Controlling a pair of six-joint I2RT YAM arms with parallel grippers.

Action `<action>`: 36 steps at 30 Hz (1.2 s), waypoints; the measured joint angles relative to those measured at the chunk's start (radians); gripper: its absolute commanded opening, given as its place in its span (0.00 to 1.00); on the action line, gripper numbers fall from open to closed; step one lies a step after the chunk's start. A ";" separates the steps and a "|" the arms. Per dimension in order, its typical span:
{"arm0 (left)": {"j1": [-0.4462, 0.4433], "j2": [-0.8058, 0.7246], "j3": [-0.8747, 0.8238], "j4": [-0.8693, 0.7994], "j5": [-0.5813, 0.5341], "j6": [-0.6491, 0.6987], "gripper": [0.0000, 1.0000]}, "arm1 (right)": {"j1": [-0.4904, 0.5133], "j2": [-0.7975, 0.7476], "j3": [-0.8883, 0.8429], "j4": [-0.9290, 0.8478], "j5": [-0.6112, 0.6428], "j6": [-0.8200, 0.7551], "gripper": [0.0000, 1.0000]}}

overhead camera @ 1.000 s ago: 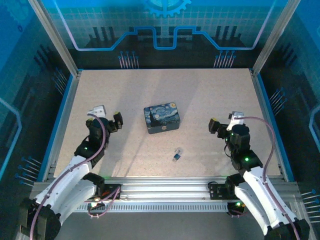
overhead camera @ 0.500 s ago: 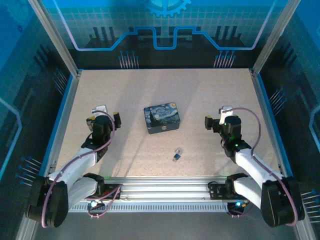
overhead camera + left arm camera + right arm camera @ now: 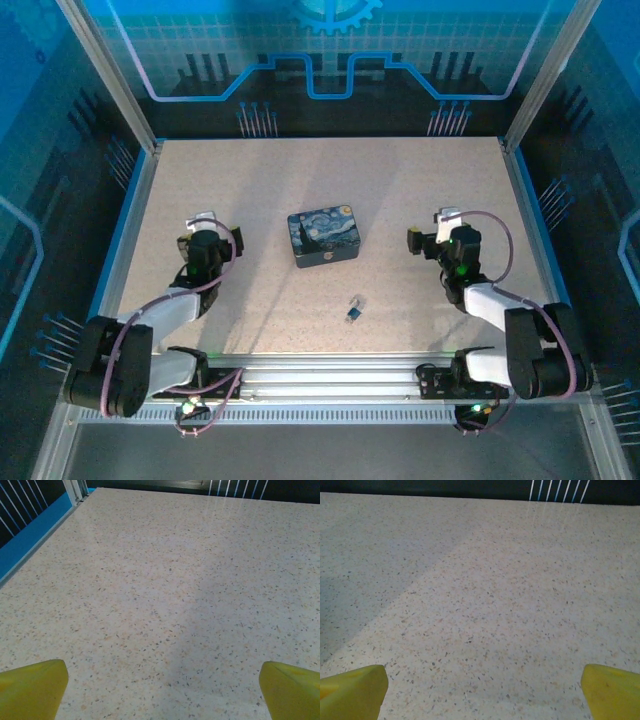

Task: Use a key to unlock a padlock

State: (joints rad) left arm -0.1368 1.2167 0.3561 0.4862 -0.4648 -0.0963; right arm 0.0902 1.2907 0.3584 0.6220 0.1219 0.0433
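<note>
Top external, padlock [image 3: 353, 312] lying between left gripper [image 3: 212, 232], right gripper [image 3: 430, 235] (well apart)

My left arm [image 3: 165, 310]: folded low, elbow back by the base, forearm angled forward. 
My left gripper [image 3: 228, 243]: holding nothing, yellow fingertips [image 3: 31, 689] spread wide. 
My right arm [image 3: 500, 305]: roughly mirrored. 
My right gripper [image 3: 418, 243]: holding nothing, fingertips [image 3: 350, 692] equally wide. 
Both wrists seem pitched slightly downward.
</note>
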 measured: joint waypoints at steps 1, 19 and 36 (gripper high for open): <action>0.001 0.011 0.000 0.015 0.005 0.002 0.99 | 0.000 0.011 -0.002 0.029 -0.006 -0.008 1.00; 0.023 0.132 -0.017 0.278 0.116 0.085 0.99 | -0.040 0.208 0.061 0.145 -0.098 -0.051 1.00; 0.117 0.349 -0.002 0.488 0.272 0.095 0.99 | -0.040 0.208 0.061 0.130 -0.104 -0.051 1.00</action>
State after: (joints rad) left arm -0.0193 1.5661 0.3538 0.9745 -0.1925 -0.0017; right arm 0.0502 1.4986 0.4191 0.7517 0.0177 -0.0078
